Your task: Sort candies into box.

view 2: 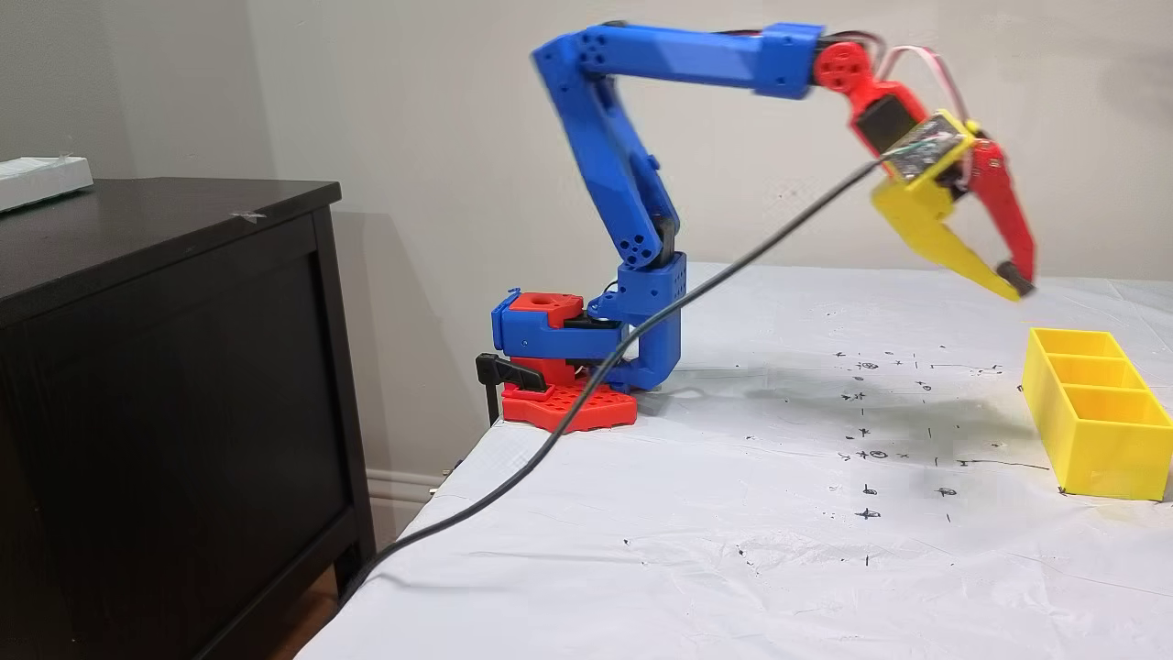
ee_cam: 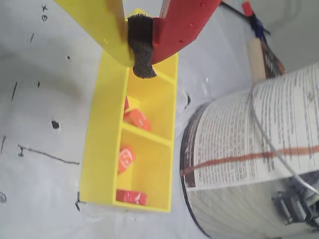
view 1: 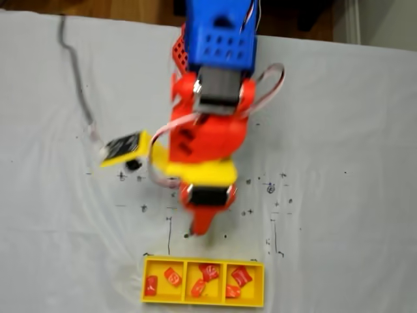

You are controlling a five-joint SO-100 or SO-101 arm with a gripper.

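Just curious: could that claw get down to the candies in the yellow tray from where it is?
Probably yes: the gripper hangs shut above the open-topped box, nothing between it and the candies.

In a fixed view the box (view 1: 203,300) sat on the table (view 1: 352,130) near its lower edge, two candies (view 1: 172,276) in each compartment, gripper (view 1: 199,228) just above it, raised.

The box (view 1: 203,300), a flat yellow tray of three square cells in a row, lies on the table just beyond and below the pincer (view 1: 201,229) tips. Six candies (view 1: 209,272), small red-orange wrapped squares, lie tilted inside it, two in each cell.
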